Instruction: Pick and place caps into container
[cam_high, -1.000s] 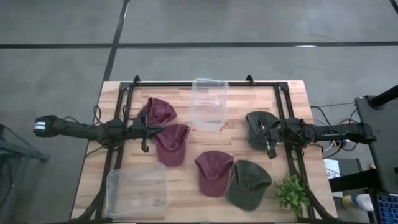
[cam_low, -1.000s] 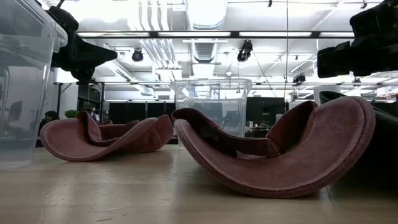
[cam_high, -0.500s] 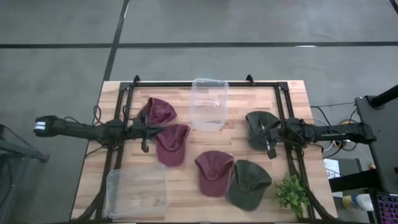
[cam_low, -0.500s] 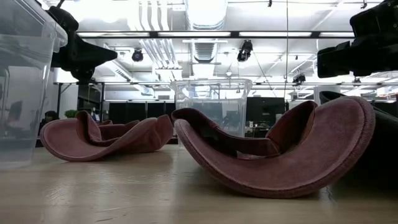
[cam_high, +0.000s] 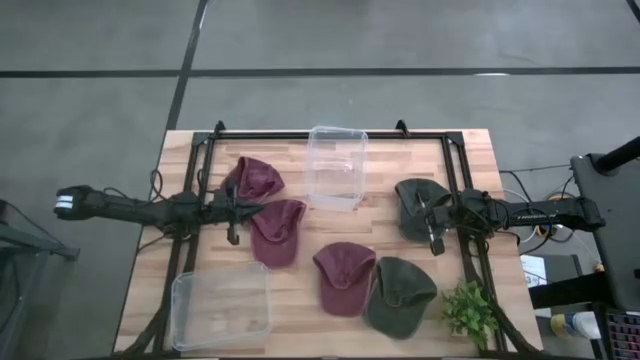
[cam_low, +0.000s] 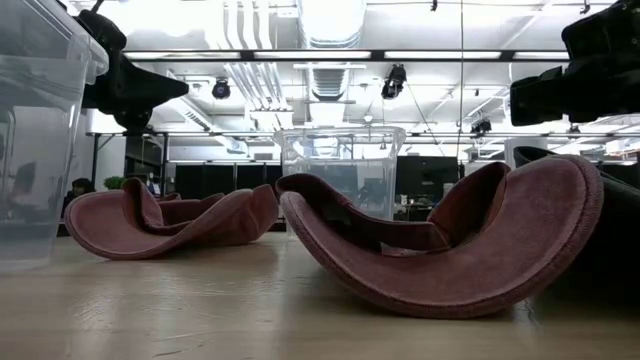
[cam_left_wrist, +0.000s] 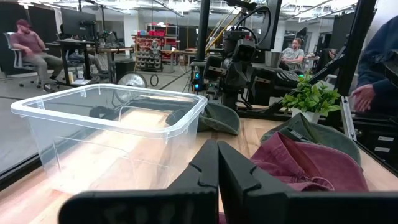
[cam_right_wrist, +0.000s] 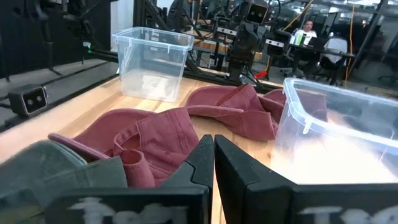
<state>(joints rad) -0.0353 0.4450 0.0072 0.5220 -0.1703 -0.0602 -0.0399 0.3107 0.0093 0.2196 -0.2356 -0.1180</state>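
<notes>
Five caps lie crown-down or crumpled on the wooden table. Two maroon caps (cam_high: 255, 178) (cam_high: 277, 230) sit at the left, a third maroon cap (cam_high: 344, 275) near the front middle, beside an olive cap (cam_high: 400, 293). Another olive cap (cam_high: 412, 205) lies at the right. My left gripper (cam_high: 243, 208) hangs shut above the table between the two left maroon caps, its fingers (cam_left_wrist: 217, 168) together. My right gripper (cam_high: 424, 216) hangs shut over the right olive cap's edge, fingers (cam_right_wrist: 213, 158) together. The low view shows both arms raised off the table.
One clear plastic container (cam_high: 337, 167) stands at the far middle, another (cam_high: 222, 305) at the near left corner. A small green plant (cam_high: 470, 310) stands at the near right corner. A black frame (cam_high: 300, 133) borders the table. People sit in the room behind.
</notes>
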